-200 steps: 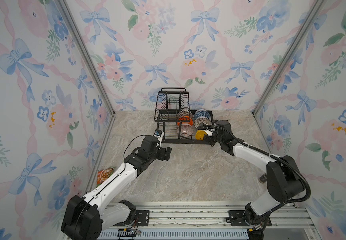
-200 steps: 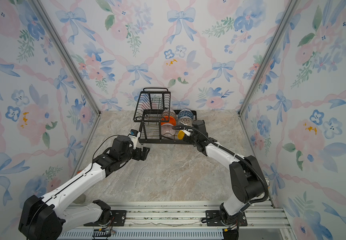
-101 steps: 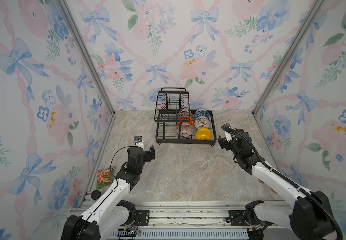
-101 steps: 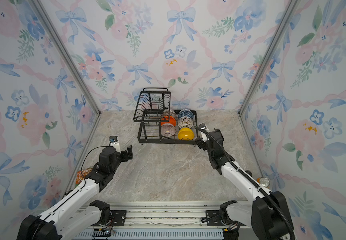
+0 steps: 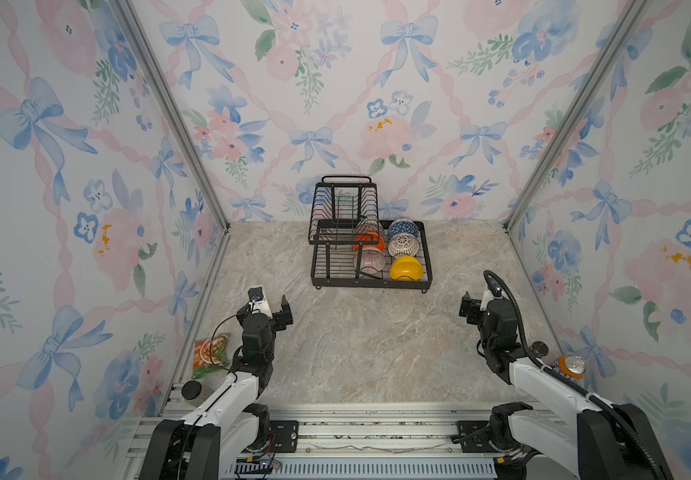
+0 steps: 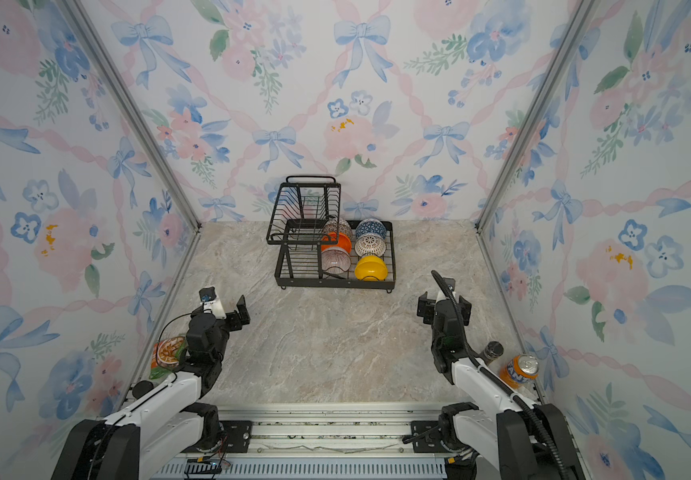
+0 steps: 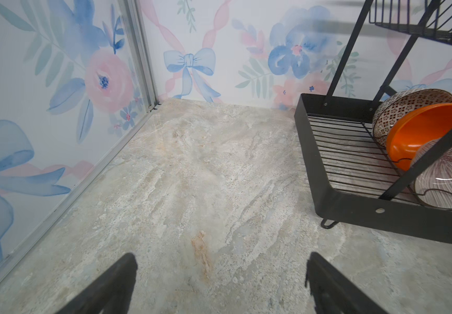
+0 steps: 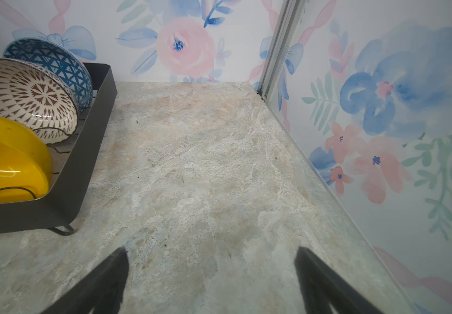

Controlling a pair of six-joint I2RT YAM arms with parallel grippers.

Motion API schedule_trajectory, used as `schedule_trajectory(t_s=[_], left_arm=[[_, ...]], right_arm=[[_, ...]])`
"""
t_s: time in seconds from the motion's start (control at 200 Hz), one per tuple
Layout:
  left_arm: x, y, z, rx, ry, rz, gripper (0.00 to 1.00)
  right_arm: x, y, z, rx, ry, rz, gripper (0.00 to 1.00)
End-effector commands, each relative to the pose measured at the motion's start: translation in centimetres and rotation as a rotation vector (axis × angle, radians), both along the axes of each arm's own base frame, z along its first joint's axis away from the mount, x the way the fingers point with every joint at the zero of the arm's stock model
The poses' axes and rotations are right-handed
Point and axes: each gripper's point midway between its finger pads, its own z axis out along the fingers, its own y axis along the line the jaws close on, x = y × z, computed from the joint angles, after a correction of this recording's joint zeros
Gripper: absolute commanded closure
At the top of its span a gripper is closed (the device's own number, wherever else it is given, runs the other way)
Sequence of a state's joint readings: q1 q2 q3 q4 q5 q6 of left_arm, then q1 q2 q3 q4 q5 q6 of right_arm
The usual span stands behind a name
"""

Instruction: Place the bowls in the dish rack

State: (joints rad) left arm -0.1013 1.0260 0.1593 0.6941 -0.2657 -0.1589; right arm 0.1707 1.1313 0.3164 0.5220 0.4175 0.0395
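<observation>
The black wire dish rack (image 5: 370,283) (image 6: 335,283) stands at the back of the table. In it lean the mosaic bowl (image 5: 367,225), orange bowl (image 5: 368,242), striped bowl (image 5: 368,261), blue bowl (image 5: 402,228), lattice bowl (image 5: 403,245) and yellow bowl (image 5: 406,267). My left gripper (image 5: 266,309) (image 7: 220,258) hovers open and empty over bare table, in front of the rack and to its left. Open and empty too, my right gripper (image 5: 483,305) (image 8: 211,251) hangs in front of the rack on its right. The right wrist view has the yellow bowl (image 8: 4,157) at its edge.
An orange soda can (image 5: 569,365) and a small dark bottle (image 5: 540,348) stand by the right wall near the front. A snack packet (image 5: 209,351) lies by the left wall. Flowered walls close in three sides.
Both arms have drawn back from the rack toward the front of the table. The right gripper, which was at the yellow bowl, is now away from it; the bowl stays in the rack.
</observation>
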Motion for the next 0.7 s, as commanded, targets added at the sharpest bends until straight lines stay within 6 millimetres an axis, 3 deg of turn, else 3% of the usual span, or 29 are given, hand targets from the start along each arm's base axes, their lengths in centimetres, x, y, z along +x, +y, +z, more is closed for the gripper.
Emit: schedule_trajectory(t_s=[0.0,0.225,0.32,0.345,0.455,0.525,0.59,0.695], left_arm=[[0.5,0.0,0.2,0.01,-0.056,-0.033,0.02],[2.7,0.6,-0.7,-0.008,-0.018,-0.039,0.02],[4.0,1.0,-0.8,-0.035,-0.024,-0.039,0.02],[4.5,1.0,-0.8,-0.027,-0.019,-0.047,0.02],[5.7,0.8,-1.2,-0.002,0.011,-0.075,0.02],[5.4,0.8,-1.9,0.011,-0.013,-0.086,0.02],[5.8,-1.4,-2.5,0.076,-0.038,-0.184,0.02],[5.6,-1.1,-2.7,0.062,-0.023,-0.169,0.02]], right_arm=[[1.1,-0.6,-0.1,0.031,-0.044,-0.048,0.03],[3.8,-0.2,-0.1,-0.034,-0.051,-0.025,0.03],[5.0,-0.3,-2.1,-0.039,-0.023,-0.02,0.03],[5.4,-0.3,-1.8,-0.023,-0.056,-0.007,0.03],[5.2,-0.6,-3.4,0.055,-0.008,0.043,0.03],[5.5,-0.3,-2.8,0.049,-0.065,0.059,0.03],[5.3,-0.3,-3.4,0.049,-0.019,0.061,0.03],[5.4,-0.3,-3.1,0.042,-0.043,0.057,0.03]])
